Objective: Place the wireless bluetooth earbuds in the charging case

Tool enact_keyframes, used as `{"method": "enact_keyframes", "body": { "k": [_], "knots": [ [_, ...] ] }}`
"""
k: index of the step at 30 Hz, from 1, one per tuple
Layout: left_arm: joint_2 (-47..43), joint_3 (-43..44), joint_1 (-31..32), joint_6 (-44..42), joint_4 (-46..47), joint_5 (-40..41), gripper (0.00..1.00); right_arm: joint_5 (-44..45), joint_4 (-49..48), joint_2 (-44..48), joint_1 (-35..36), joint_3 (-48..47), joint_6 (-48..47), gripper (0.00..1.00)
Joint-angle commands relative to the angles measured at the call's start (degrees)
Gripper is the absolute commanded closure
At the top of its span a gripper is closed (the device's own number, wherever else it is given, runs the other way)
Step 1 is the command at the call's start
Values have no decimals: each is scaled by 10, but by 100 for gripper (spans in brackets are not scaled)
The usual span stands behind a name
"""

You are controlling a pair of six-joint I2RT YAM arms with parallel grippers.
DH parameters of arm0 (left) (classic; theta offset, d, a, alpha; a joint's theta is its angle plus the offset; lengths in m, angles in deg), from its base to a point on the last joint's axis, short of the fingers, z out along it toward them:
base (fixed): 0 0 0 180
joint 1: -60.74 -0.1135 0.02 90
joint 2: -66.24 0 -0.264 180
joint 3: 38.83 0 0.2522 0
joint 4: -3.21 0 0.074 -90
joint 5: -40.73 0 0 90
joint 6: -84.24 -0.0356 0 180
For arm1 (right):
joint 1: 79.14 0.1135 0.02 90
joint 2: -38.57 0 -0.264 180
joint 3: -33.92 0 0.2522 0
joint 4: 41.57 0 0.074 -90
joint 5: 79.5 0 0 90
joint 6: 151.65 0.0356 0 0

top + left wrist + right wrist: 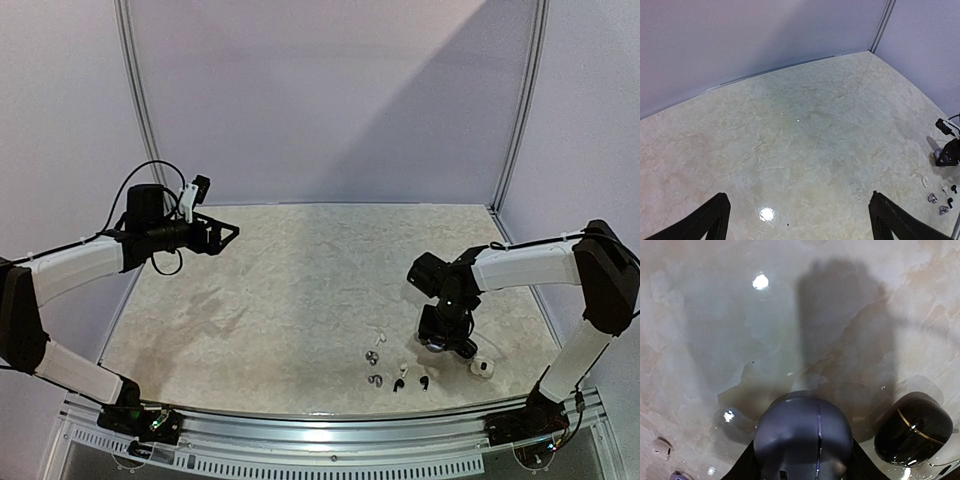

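1. Found left gripper (222,235) spread wide, gripping nothing, above the table (300,290) at far left.
2. Found right gripper (447,345) pressed against both sides of a grey case (802,432), low at near right.
3. Noted loose earbuds (376,380) scattered on the table just left of that gripper.
4. Spotted black case (914,429) just right of the grey one.

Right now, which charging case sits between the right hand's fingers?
The matte grey case; the glossy black case lies beside it, outside the fingers.
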Motion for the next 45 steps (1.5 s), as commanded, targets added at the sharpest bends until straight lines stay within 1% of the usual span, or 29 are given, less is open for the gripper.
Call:
{"method": "enact_keyframes", "body": {
  "k": [1,4,7,10,11,12,14,15,16,17,18,19,21,23,25,29,33,36,38,40,43,45],
  "knots": [
    [7,8,6,-10,2,3,1,2,-15,-10,5,8,-21,64],
    [6,10,5,-14,7,-8,1,20,-13,-2,5,-9,-60,76],
    [4,20,5,5,9,-26,1,60,2,11,6,-59,-122,84],
    [0,43,5,32,-2,-62,1,108,-24,20,20,-140,-236,90],
    [-3,56,5,38,-14,-71,1,124,-48,26,31,-165,-297,91],
    [-4,69,6,45,-36,-75,1,136,-82,29,44,-184,-337,92],
    [-7,105,11,47,-96,-87,4,136,-161,32,69,-217,-442,94],
    [-8,123,16,39,-125,-107,5,130,-203,30,79,-230,-524,95],
    [-10,140,23,34,-152,-118,8,121,-237,26,90,-244,-589,96],
    [-13,157,30,27,-177,-138,14,105,-270,19,99,-255,-639,96],
    [-14,173,39,16,-202,-162,18,89,-299,9,107,-267,-715,97],
    [-14,187,46,10,-222,-196,21,78,-328,3,116,-277,-756,98],
    [-16,210,57,10,-251,-246,22,54,-388,-7,129,-285,-834,100],
    [-17,220,68,14,-270,-264,22,39,-459,-13,141,-283,-913,100],
    [-18,227,83,9,-293,-257,19,24,-497,-21,153,-286,-959,100],
    [-22,227,108,1,-299,-236,15,18,-515,-50,182,-314,-1008,99],
    [-22,231,113,15,-294,-232,15,39,-546,-78,205,-326,-1034,99],
    [-25,225,114,6,-299,-230,18,68,-561,-99,220,-345,-1050,99],
    [-24,217,116,-10,-302,-244,18,81,-558,-114,226,-361,-1055,100],
    [-23,208,116,-15,-304,-235,22,89,-559,-129,231,-369,-1057,100],
    [-19,206,117,-18,-315,-220,31,96,-566,-139,237,-377,-1059,100],
    [-18,206,116,-24,-318,-221,40,94,-564,-140,239,-380,-1058,100]
  ]
}}
